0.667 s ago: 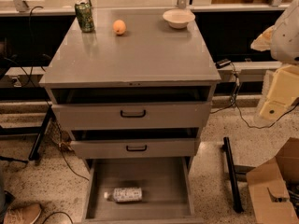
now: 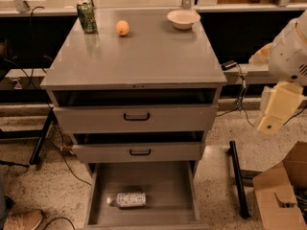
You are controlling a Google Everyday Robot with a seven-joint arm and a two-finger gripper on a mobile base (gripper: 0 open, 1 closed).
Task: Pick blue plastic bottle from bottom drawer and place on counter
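The blue plastic bottle [image 2: 127,200] lies on its side in the open bottom drawer [image 2: 144,176], white cap pointing left, near the drawer's front. The grey counter [image 2: 139,56] tops the cabinet. My arm's white and cream links [image 2: 283,80] hang at the right edge of the view, right of the cabinet and well above the drawer. My gripper itself is in view.
A green soda can [image 2: 87,17], an orange [image 2: 123,28] and a white bowl [image 2: 183,18] stand at the back of the counter. The two upper drawers [image 2: 136,119] are slightly pulled out. A cardboard box [image 2: 283,190] and a black bar [image 2: 238,176] lie on the floor to the right.
The arm's cream link has dropped slightly at the right edge. The bottle and drawers have not moved.
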